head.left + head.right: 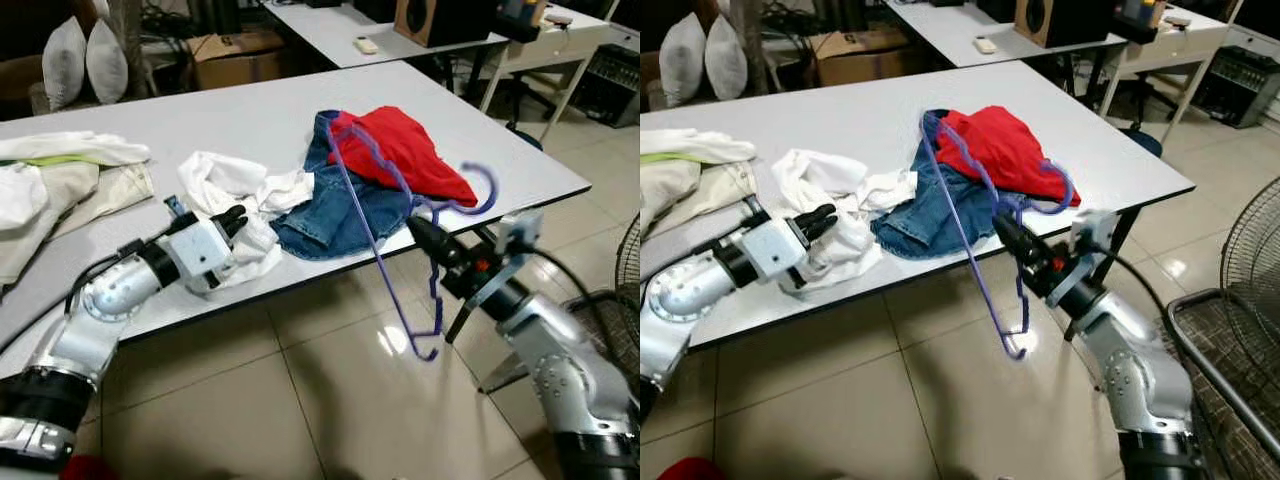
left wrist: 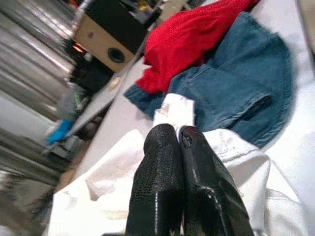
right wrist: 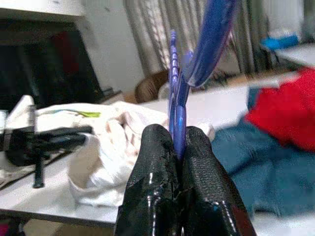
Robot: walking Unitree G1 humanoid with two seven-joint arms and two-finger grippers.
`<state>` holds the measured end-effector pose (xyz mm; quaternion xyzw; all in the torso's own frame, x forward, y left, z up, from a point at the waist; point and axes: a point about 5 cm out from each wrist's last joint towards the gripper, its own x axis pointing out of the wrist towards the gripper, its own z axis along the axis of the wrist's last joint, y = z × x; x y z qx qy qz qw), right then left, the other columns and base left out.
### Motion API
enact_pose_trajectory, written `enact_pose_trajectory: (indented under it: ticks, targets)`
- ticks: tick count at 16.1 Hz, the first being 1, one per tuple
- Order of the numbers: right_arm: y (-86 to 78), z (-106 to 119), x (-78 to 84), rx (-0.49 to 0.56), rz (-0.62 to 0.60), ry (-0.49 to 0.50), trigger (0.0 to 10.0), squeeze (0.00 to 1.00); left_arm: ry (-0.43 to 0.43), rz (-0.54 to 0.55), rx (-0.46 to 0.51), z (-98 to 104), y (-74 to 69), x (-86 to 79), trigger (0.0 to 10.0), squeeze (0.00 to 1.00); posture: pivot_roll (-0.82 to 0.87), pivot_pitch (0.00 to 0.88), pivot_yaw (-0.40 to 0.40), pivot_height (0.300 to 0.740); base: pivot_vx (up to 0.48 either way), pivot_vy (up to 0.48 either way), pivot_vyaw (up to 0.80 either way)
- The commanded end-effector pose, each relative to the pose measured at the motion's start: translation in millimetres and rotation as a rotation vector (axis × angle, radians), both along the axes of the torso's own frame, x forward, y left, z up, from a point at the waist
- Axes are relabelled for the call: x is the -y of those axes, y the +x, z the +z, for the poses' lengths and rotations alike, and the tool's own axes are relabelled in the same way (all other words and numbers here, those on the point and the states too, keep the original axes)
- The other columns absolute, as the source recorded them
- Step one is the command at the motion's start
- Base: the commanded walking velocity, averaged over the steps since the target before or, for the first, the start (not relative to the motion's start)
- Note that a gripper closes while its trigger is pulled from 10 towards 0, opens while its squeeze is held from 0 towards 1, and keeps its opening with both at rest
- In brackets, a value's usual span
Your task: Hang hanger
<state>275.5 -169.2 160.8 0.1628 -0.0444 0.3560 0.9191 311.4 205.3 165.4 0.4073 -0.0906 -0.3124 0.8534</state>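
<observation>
Clearly the thin purple plastic hanger [image 1: 385, 250] dangles off the counter's [image 1: 250, 120] front edge, clamped in the right pincer [image 1: 420, 232]; its top could snag the red cloth [image 1: 405, 150] on blue denim [image 1: 340, 215]. Left pincer [image 2: 179, 142], fingers together, rests on white fabric [image 1: 235, 185].

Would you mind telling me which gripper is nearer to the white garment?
Left. The left gripper rests on the white garment with fingers together, while the right gripper holds the purple hanger beyond the table's front edge.
</observation>
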Motion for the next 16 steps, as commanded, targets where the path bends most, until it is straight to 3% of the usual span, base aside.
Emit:
enact_pose_trajectory:
  ticks: [1,4,5,10,13,16]
  targets:
    - [-3.1,10.5,5.3,0.065,-0.011,-0.011,10.0,0.0,-0.01,-0.011,0.011,15.4,3.5,-1.3,0.0,0.0,-0.13,0.0,0.016,0.74,0.0,0.0,0.0]
    - [-11.7,11.6,-1.4,0.113,0.119,-0.146,10.0,0.0,-0.024,0.006,0.052,46.1,15.3,-5.0,0.0,0.0,-0.12,0.0,0.009,0.74,0.0,0.0,0.0]
    - [-21.7,12.9,-5.7,0.128,0.245,-0.249,10.0,0.0,-0.02,0.012,0.08,77.6,25.8,-8.6,0.0,0.0,-0.12,0.0,0.007,0.74,0.0,0.0,0.0]
    - [-31.2,4.1,-2.4,0.068,0.321,-0.354,10.0,0.0,-0.056,0.003,0.081,87.9,29.7,-4.6,0.0,0.0,-0.13,0.0,0.016,0.74,0.0,0.0,0.0]
    - [-19.4,0.2,-8.0,0.058,0.313,-0.385,10.0,0.0,-0.068,-0.109,0.031,85.6,22.3,8.1,0.0,0.0,-0.13,0.0,0.013,0.74,0.0,0.0,0.0]
    - [-9.6,-4.2,-11.1,0.035,0.329,-0.391,10.0,0.0,-0.064,-0.141,0.012,86.1,20.2,10.5,0.0,0.0,-0.12,0.0,0.008,0.74,0.0,0.0,0.0]
